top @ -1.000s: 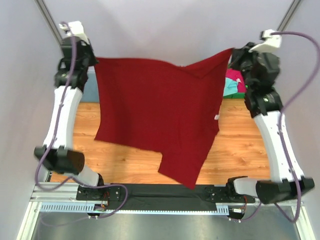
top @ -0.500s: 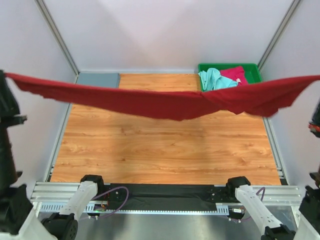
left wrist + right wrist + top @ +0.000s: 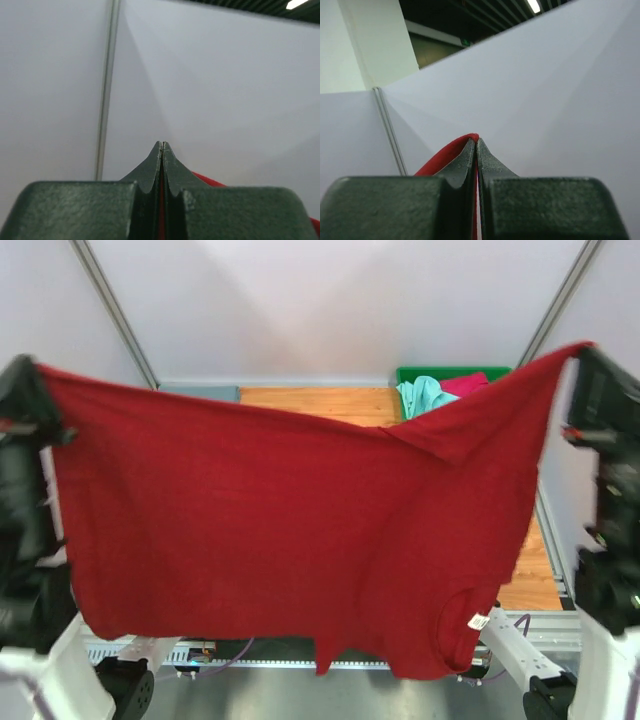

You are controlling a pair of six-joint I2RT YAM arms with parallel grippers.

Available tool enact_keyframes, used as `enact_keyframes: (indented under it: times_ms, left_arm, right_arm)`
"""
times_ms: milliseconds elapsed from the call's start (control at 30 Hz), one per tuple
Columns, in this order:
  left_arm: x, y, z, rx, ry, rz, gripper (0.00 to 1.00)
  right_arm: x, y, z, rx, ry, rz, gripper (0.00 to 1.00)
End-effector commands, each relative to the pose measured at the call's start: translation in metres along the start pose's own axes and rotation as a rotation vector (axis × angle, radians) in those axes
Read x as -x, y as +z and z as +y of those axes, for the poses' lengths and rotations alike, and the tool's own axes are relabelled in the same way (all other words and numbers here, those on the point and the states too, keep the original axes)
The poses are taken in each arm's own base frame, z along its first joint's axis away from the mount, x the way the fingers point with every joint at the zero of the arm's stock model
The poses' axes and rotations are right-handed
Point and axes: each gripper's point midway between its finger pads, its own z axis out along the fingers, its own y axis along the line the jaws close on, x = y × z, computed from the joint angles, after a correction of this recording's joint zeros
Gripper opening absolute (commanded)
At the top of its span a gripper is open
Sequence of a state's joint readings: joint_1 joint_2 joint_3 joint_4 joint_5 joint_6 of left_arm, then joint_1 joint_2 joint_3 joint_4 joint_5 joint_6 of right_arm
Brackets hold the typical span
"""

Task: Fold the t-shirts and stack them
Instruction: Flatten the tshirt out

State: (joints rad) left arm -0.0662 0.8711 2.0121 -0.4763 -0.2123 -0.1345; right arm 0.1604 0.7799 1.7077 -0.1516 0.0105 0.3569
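The dark red t-shirt (image 3: 280, 530) is hanging spread wide in the air above the wooden table (image 3: 320, 400), stretched between both arms, with a white tag (image 3: 478, 621) showing near its lower edge. The left gripper (image 3: 161, 145) is pinching one top corner and the right gripper (image 3: 476, 140) the other, jaws clamped on the cloth. Behind it, a mint green t-shirt (image 3: 425, 395) and a pinkish-red t-shirt (image 3: 468, 383) are lying in the green tray (image 3: 450, 371).

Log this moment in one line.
left fingers: shut on dark red t-shirt | right fingers: shut on same shirt | shirt: stretched aloft, unfolded | green tray: mint green shirt, pinkish-red shirt
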Motion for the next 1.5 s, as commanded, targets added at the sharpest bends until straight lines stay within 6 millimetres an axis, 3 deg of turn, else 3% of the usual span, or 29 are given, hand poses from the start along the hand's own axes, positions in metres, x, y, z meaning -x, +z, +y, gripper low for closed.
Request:
enact_keyframes:
  times_ms: [0,33,67,100,167,200,233,300,333,400,433,467,500,533,567,600,667,800,1000,1133,1233,1467]
  left_arm:
    - [-0.161,0.046,0.009,0.044,0.129,0.351,0.0]
    - [-0.189,0.048,0.011,0.046,0.138,0.398,0.0]
    - [-0.215,0.048,0.013,0.042,0.153,0.442,0.0]
    - [-0.264,0.043,0.018,0.046,0.174,0.522,0.0]
    - [-0.327,0.038,0.03,0.082,0.21,0.629,0.0]
    - [-0.371,0.027,0.035,0.083,0.226,0.696,0.0]
    - [-0.414,0.02,0.041,0.081,0.256,0.779,0.0]
    - [-0.472,0.005,0.052,0.111,0.267,0.861,0.0]
    - [-0.515,-0.006,0.058,0.109,0.29,0.94,0.0]
    - [-0.554,-0.009,0.066,0.133,0.3,0.973,0.0]
    - [-0.59,-0.019,0.074,0.145,0.314,1.046,0.0]
    - [-0.601,-0.014,0.076,0.15,0.317,1.054,0.0]
    - [-0.63,-0.024,0.082,0.157,0.329,1.114,0.0]
    - [-0.642,-0.024,0.084,0.153,0.323,1.133,0.0]
    - [-0.649,-0.016,0.084,0.151,0.322,1.132,0.0]
    - [-0.668,-0.023,0.088,0.158,0.332,1.171,0.0]
    - [-0.678,-0.018,0.094,0.179,0.34,1.183,0.0]
    - [-0.695,-0.024,0.103,0.192,0.341,1.225,0.0]
    - [-0.687,-0.035,0.103,0.188,0.337,1.262,0.0]
    - [-0.679,-0.047,0.1,0.179,0.323,1.314,0.0]
    - [-0.67,-0.05,0.102,0.197,0.324,1.327,0.0]
    - [-0.658,-0.033,0.098,0.224,0.295,1.316,0.0]
  right_arm:
    - [-0.119,0.029,-0.051,-0.109,0.016,0.215,0.0]
    - [-0.144,0.028,-0.06,-0.126,0.02,0.259,0.0]
    - [-0.182,0.024,-0.079,-0.171,0.021,0.336,0.0]
    - [-0.203,0.021,-0.088,-0.184,0.01,0.369,0.0]
    - [-0.239,0.014,-0.106,-0.224,0.006,0.419,0.0]
    - [-0.283,0.0,-0.127,-0.257,-0.024,0.502,0.0]
    - [-0.296,-0.001,-0.136,-0.274,-0.033,0.502,0.0]
    - [-0.354,-0.021,-0.164,-0.316,-0.067,0.601,0.0]
    - [-0.373,-0.027,-0.172,-0.33,-0.071,0.633,0.0]
    - [-0.402,-0.038,-0.185,-0.35,-0.073,0.667,0.0]
    - [-0.429,-0.046,-0.195,-0.355,-0.083,0.723,0.0]
    - [-0.441,-0.05,-0.2,-0.361,-0.083,0.748,0.0]
    - [-0.456,-0.054,-0.205,-0.369,-0.084,0.778,0.0]
    - [-0.479,-0.064,-0.213,-0.377,-0.084,0.827,0.0]
    - [-0.49,-0.067,-0.217,-0.38,-0.079,0.849,0.0]
    - [-0.498,-0.069,-0.218,-0.377,-0.075,0.864,0.0]
    - [-0.518,-0.074,-0.222,-0.374,-0.061,0.906,0.0]
    - [-0.533,-0.077,-0.222,-0.369,-0.053,0.952,0.0]
    - [-0.525,-0.083,-0.214,-0.354,-0.064,1.003,0.0]
    - [-0.51,-0.08,-0.219,-0.399,-0.098,1.01,0.0]
    - [-0.507,-0.09,-0.223,-0.436,-0.11,1.049,0.0]
    - [-0.517,-0.107,-0.226,-0.481,-0.08,1.126,0.0]
